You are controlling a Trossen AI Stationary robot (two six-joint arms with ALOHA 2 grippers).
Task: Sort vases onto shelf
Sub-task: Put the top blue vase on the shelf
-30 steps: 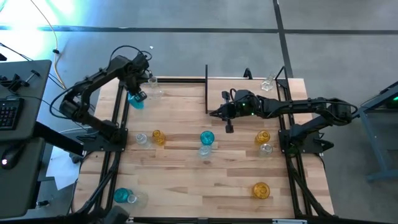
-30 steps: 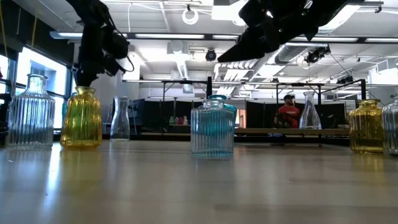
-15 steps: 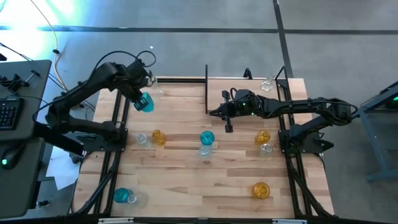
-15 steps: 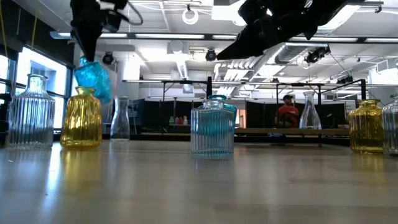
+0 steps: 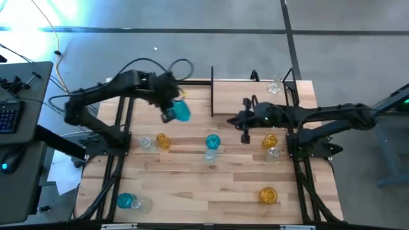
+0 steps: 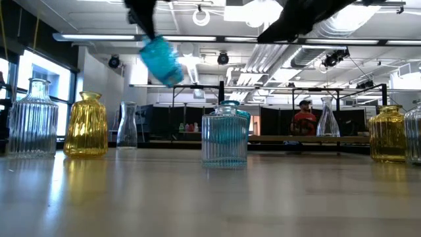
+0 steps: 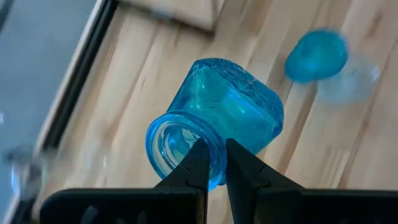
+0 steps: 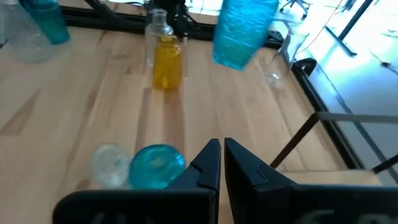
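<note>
My left gripper [image 5: 172, 115] is shut on a teal-blue vase [image 5: 181, 111] and carries it high over the table's far middle, just left of the shelf's black end post [image 5: 212, 89]. The shelf [image 5: 255, 96], a light-wood board in a black frame, lies at the far right. A clear vase [image 5: 275, 85] stands on its far right corner. My right gripper [image 5: 245, 135] hovers shut and empty near the shelf's front edge. Another teal vase [image 5: 213, 141] and a clear one [image 5: 210, 154] stand on their bases at mid-table. My left gripper pinches the wall of the teal vase's neck at the rim [image 7: 216, 154]. One finger [image 7: 198, 163] sits at the mouth and the other [image 7: 241, 167] outside it. The fingers slant down from above. The vase [image 6: 161, 60] hangs tilted below them, clear of the table.
Clear [image 5: 146, 142] and amber [image 5: 162, 140] vases stand at mid-left, amber [image 5: 270, 140] and clear [image 5: 273, 153] at mid-right. An amber one [image 5: 268, 195] stands near right, and a teal [image 5: 126, 200] and clear pair near left. Bare wood lies between these groups.
My left gripper has lifted the teal vase from the table's far left corner. It has swung up and toward the table's right, turning as it went, and the vase now hangs tilted beside the shelf's post. My right gripper has drawn back a little toward the table's right edge, still shut.
</note>
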